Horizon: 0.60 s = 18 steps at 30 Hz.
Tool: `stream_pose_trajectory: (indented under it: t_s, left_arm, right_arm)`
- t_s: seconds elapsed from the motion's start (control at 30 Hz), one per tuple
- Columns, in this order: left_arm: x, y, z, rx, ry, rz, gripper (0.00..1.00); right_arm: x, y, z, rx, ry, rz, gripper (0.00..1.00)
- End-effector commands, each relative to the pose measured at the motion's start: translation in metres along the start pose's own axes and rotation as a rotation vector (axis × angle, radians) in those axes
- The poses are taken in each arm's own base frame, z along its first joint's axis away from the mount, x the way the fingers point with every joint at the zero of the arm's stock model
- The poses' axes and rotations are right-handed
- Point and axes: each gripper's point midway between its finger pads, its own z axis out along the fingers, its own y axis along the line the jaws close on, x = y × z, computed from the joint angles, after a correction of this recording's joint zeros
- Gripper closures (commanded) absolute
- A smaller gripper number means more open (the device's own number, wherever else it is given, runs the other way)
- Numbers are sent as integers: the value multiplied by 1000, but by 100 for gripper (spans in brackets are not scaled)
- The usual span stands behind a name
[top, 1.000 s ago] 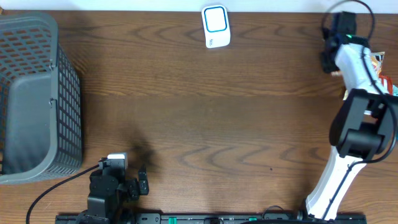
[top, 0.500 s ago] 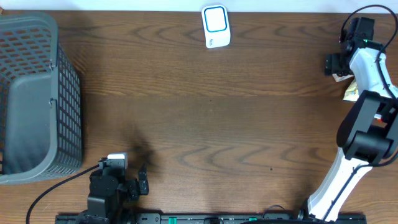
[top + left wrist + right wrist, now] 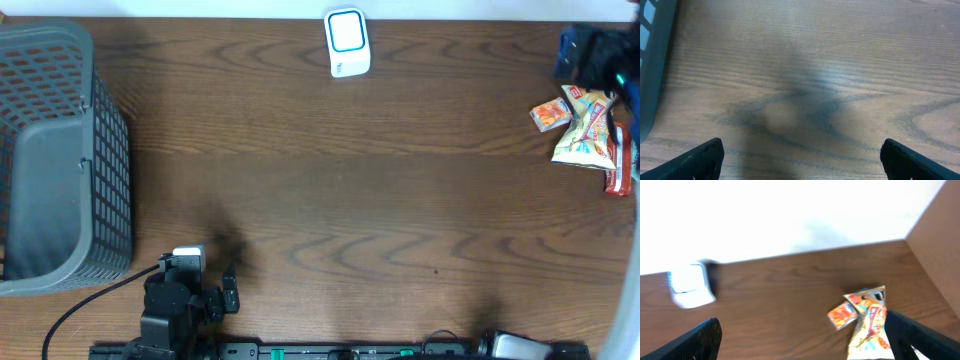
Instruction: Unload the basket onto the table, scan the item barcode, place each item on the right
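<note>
The items are snack packets [image 3: 583, 128] lying in a loose pile at the table's right edge: a small orange one, a larger pale one and a red one. In the right wrist view the snack packets [image 3: 867, 322] lie just inside the right fingertip. My right gripper [image 3: 802, 347] is open and holds nothing. In the overhead view the right gripper [image 3: 590, 50] is a dark blur behind the pile. The white scanner [image 3: 347, 42] with a blue frame lies at the back centre, and the scanner [image 3: 689, 285] also shows in the right wrist view. My left gripper [image 3: 802, 165] is open over bare wood.
A grey mesh basket [image 3: 60, 160] fills the left side of the table, and its wall [image 3: 652, 60] shows at the left of the left wrist view. The left arm [image 3: 185, 295] rests by the front edge. A pale wall rises behind the table.
The right gripper has opened and swung away toward the back right corner. The snack packets it covered now lie in plain sight on the table. The left arm has not moved.
</note>
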Motion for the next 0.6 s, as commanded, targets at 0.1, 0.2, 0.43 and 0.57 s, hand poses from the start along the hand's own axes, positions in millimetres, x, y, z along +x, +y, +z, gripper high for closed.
stream_pose_trajectory:
  t_s: [0.1,0.2,0.43,0.57]
  left_arm:
    - [1,1,0,-7,3,1,0]
    - [1,1,0,-7,3,1,0]
    - [1,1,0,-7,3,1,0]
    - [1,1,0,-7,3,1,0]
  right_arm:
    - [-1,29,-122,-84,-137,15,1]
    - [8,35,-178,-85,-215,3,1]
    - [38,46,-285,-87,-412,-26,1]
    - [64,51,-331,-87,-500,-39,1]
